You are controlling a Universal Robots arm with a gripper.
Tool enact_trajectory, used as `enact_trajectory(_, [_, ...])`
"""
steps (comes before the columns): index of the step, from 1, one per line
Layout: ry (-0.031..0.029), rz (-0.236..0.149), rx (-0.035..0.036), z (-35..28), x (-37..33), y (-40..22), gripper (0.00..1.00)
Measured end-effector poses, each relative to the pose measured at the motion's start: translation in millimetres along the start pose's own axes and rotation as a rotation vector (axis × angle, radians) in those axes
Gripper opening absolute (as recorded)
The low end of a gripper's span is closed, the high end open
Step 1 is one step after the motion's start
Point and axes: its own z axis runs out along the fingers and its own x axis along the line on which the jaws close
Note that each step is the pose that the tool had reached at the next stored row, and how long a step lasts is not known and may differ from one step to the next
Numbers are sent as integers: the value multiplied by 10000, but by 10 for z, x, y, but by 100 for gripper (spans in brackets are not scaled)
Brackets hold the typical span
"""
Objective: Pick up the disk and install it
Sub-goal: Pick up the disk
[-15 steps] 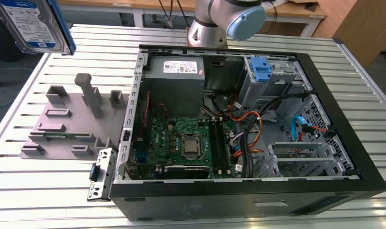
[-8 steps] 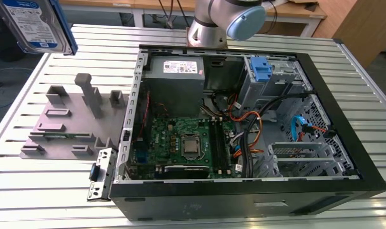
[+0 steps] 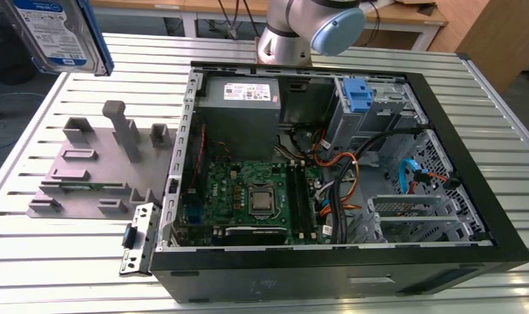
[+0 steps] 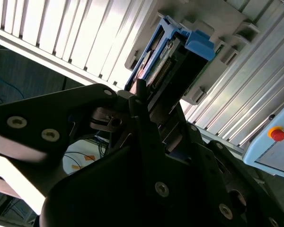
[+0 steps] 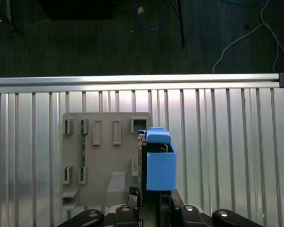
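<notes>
I have the fingers (image 4: 144, 123) clamped on the flat silver-grey hard disk with blue rails (image 3: 59, 33), held high at the exterior view's far left, I judge to clear the grey slotted fixture plate (image 3: 89, 176).

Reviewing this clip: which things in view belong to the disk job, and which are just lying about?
Job in hand:
- the disk, held aloft in the pincer
- the open computer case

Lying about:
- grey fixture plate
- power-supply box
- motherboard
- upright blue latch piece
</notes>
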Motion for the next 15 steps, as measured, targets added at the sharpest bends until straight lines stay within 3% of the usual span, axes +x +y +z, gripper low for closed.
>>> enact_trajectory(15, [0, -1, 1, -245, -16, 8, 35])
